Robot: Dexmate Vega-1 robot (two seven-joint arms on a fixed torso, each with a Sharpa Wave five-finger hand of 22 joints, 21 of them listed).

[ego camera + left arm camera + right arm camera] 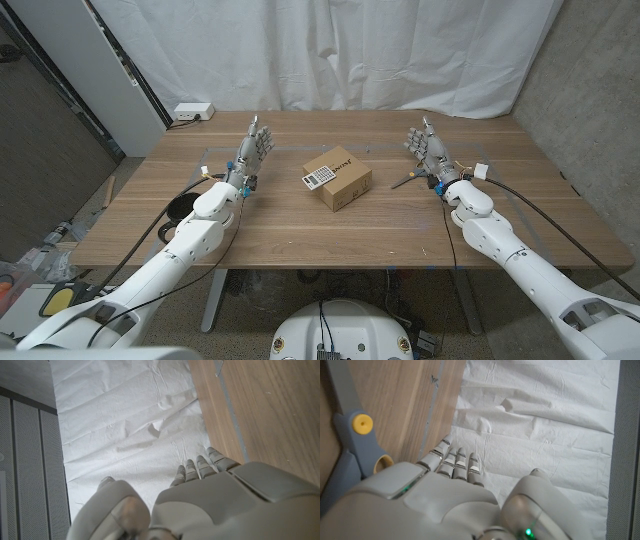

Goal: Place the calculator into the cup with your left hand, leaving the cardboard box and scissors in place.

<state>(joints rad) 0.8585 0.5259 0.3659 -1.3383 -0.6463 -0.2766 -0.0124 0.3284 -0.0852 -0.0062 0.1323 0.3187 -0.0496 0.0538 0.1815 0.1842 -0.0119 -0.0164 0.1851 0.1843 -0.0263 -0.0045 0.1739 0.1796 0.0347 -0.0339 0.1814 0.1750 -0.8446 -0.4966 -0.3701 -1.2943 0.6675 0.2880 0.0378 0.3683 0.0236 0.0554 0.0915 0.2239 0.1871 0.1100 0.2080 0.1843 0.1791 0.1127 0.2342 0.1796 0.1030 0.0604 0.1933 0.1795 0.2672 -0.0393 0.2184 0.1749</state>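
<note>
Wooden table [300, 225] | barcode label on cardboard box [340, 180] | scissors [362, 442] (right-wrist view) | both hands' fingers spread, empty

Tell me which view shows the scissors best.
The right wrist view: the scissors lie close beside the right robot hand, blue-grey handle and yellow pivot clear. In the head view the scissors are a small dark sliver by that hand.

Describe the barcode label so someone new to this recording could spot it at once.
Find the wooden table, then the cardboard box at its middle. The barcode label is stuck on the box, a small white patch with dark print, unlike the plain brown cardboard around it.
</note>
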